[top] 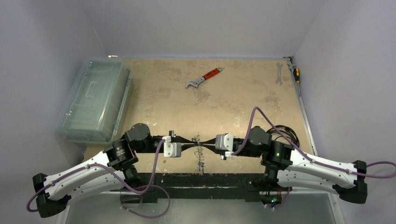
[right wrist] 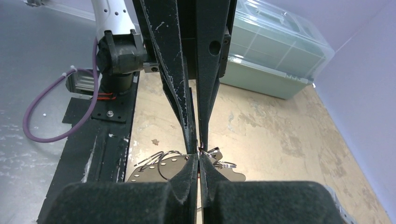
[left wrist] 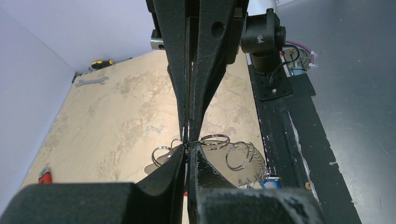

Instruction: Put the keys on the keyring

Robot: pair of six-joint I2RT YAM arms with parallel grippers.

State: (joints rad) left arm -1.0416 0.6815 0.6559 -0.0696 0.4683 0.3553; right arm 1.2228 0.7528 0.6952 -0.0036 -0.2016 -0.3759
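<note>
My left gripper [top: 193,141] and right gripper [top: 206,142] meet tip to tip above the table's near middle. Both are shut on a thin silvery edge between them, the keyring [left wrist: 187,133] seen edge-on. A bundle hangs below the tips [top: 201,157]. In the left wrist view it shows small wire rings [left wrist: 215,140], a flat silver piece with a row of holes [left wrist: 254,173] and a blue tag [left wrist: 268,183]. In the right wrist view [right wrist: 200,156] the holed piece [right wrist: 147,173] and rings [right wrist: 226,164] hang beside my fingertips. I cannot tell the single keys apart.
A red-handled wrench [top: 203,78] lies at the far middle. A plain spanner [top: 279,73] and a screwdriver [top: 295,73] lie at the far right. A clear lidded box [top: 95,100] stands at the left. A coiled black cable [top: 286,133] sits by the right arm.
</note>
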